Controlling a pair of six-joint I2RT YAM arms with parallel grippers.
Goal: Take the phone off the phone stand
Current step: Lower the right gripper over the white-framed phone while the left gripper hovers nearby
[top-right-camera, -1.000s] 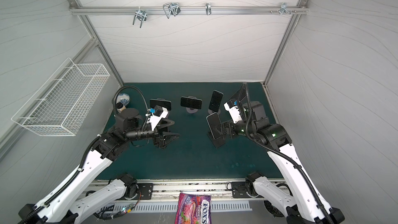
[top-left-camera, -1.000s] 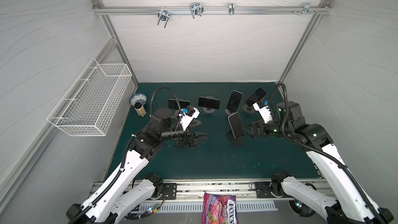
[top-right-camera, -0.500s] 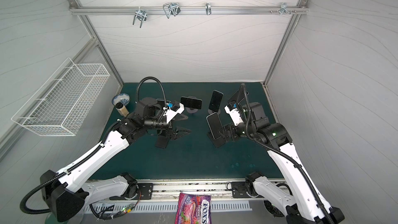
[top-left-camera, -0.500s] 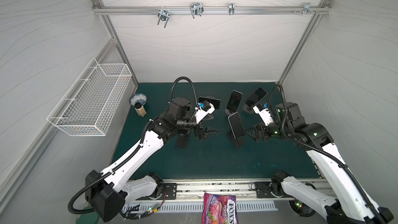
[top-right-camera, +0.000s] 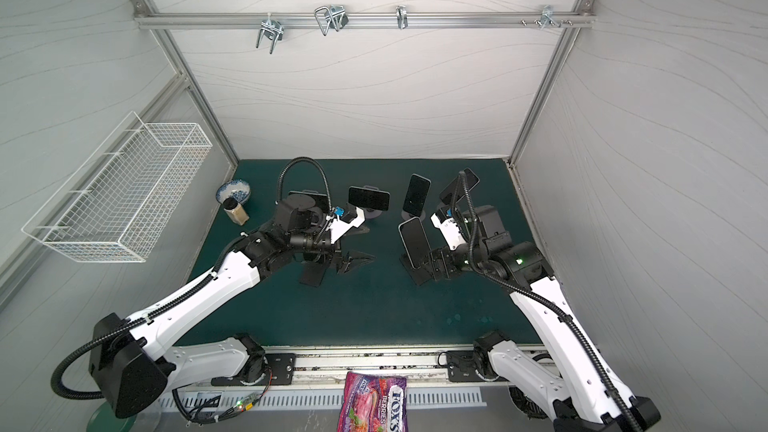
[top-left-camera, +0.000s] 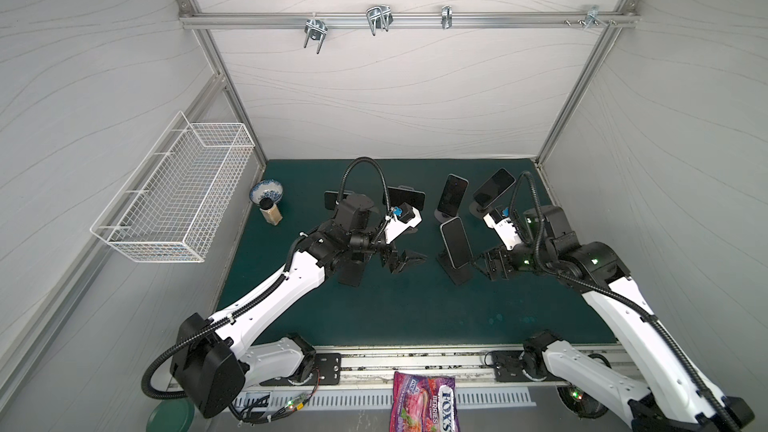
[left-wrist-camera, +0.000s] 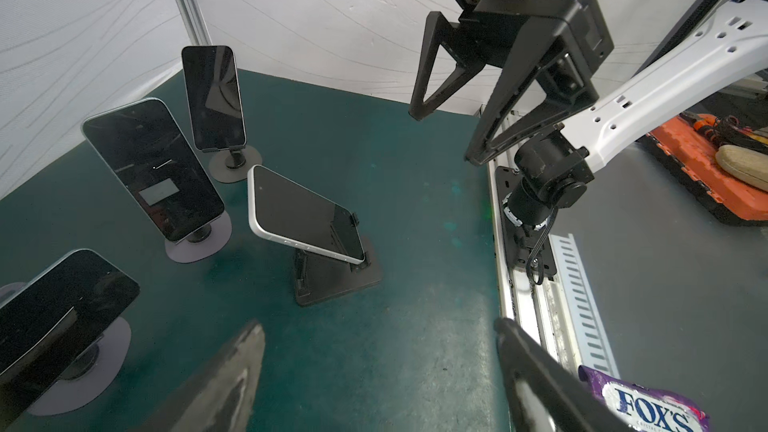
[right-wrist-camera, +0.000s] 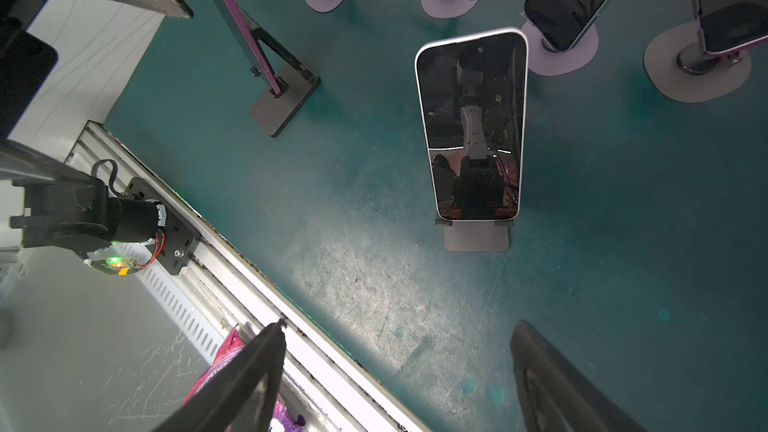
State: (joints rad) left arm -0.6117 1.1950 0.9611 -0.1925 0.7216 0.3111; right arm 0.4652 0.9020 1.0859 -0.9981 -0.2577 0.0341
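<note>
ok so the white-edged smartphone with the dark screen (top-left-camera: 456, 243) is propped on its black folding phone stand (top-left-camera: 459, 275), leaning back with its bottom edge in the stand's two little hooks. In both top views it's roughly mid-depth on the dark green surface (top-left-camera: 415, 317), a bit right of centre

the left end effector (top-left-camera: 405, 261) hangs to the left of that phone with its fingers spread wide and nothing between them, clearly apart from phone and stand. The right end effector (top-left-camera: 484, 265) is on the other side, close to the stand, also spread and empty. In the right wrist view the screen faces the camera and there's bare surface between the fingers (right-wrist-camera: 266, 351) and the stand, so no contact there either

other stuff: a row of dark-screened phones on round grey bases (left-wrist-camera: 153, 168) behind it, a purple-edged phone on a second black stand (right-wrist-camera: 232, 10) near the left arm, a white wire basket (top-left-camera: 174, 201) on the left wall, a blue-and-white bowl (top-left-camera: 267, 192) with a small black-lidded jar (top-left-camera: 270, 213) just beside it, and a purple FOX'S candy bag (top-left-camera: 424, 403) out past the front rail
</note>
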